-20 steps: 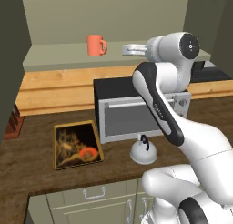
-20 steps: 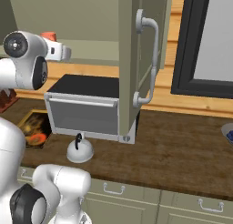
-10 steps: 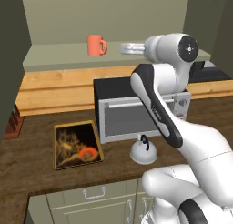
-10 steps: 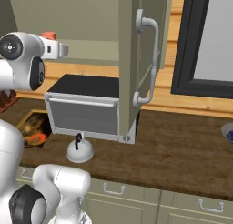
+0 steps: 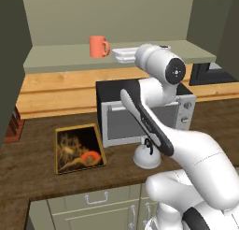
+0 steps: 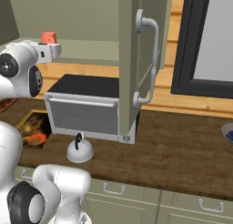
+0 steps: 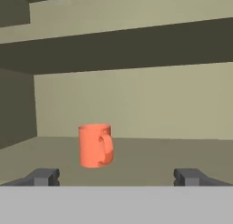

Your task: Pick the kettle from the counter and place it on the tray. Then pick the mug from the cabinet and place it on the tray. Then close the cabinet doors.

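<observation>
Orange mug (image 7: 95,145) handle faces right in hand view

From your right base view, the mug (image 6: 48,37) is half hidden behind the white hand, and the tray (image 6: 32,127) is cut off by the arm. In your left base view, the arm covers part of the kettle (image 5: 146,156), and the gripper's (image 5: 122,54) fingertips are too small to tell apart.

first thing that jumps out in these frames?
The orange mug alone on the pale green cabinet shelf, with the open hand lined up just short of it. Below, the kettle sits on the counter in front of the microwave, not on the tray beside it.
</observation>
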You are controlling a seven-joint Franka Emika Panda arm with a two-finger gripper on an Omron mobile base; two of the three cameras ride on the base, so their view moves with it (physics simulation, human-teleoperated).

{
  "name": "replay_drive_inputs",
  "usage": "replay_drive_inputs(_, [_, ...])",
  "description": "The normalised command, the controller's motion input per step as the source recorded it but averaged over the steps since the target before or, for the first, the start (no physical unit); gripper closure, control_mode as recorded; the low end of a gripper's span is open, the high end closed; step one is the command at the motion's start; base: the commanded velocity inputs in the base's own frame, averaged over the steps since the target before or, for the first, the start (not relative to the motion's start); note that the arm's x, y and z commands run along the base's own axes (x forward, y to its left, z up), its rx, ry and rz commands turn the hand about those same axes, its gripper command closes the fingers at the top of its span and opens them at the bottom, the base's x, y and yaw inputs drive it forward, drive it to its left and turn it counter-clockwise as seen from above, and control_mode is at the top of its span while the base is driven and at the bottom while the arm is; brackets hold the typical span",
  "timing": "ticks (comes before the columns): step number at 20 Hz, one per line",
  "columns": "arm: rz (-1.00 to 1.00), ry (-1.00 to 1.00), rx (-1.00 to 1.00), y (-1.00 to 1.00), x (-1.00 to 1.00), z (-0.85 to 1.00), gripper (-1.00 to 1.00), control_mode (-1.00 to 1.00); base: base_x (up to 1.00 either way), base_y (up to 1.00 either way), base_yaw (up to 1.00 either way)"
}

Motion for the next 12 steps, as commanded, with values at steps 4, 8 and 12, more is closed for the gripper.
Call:
replay_drive_inputs(4, [0.02, 0.00, 0.00, 0.24, 0.42, -0.13, -1.00, -1.00, 0.00, 0.00, 0.00])
replay_drive_inputs(8, [0.00, 0.01, 0.01, 0.10, 0.40, -0.12, -1.00, -1.00, 0.00, 0.00, 0.00])
replay_drive_inputs(12, [0.00, 0.01, 0.03, 0.01, 0.38, -0.03, -1.00, -1.00, 0.00, 0.00, 0.00])
